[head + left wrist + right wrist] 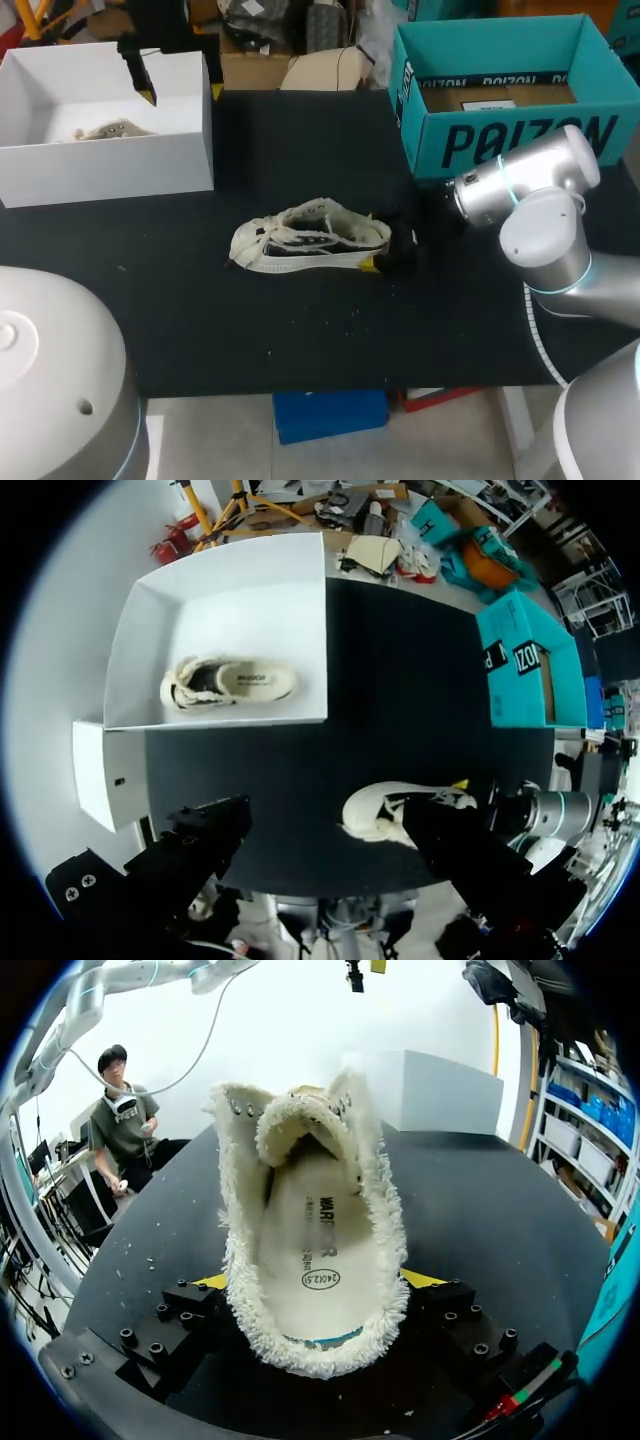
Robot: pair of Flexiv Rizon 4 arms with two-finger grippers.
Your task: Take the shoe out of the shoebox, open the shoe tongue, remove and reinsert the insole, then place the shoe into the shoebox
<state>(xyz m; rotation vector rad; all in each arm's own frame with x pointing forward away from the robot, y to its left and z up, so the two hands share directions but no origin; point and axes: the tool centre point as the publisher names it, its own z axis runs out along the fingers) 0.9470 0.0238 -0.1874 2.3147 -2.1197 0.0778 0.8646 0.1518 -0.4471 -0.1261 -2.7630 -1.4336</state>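
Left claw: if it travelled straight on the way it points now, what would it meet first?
Probably the bare black table, between the white shoebox and the shoe outside it. The left claw hangs open, high above it; depth is unclear.

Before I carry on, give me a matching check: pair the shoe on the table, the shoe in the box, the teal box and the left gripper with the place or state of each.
Things:
1. loose shoe
2. second shoe
3. teal box
4. left gripper

Places or states:
A. open, holding nothing
B. inside the white shoebox
C. mid-table, heel gripped by the right gripper
D. far right corner of the table

Pairs: 1-C, 2-B, 3-D, 4-A
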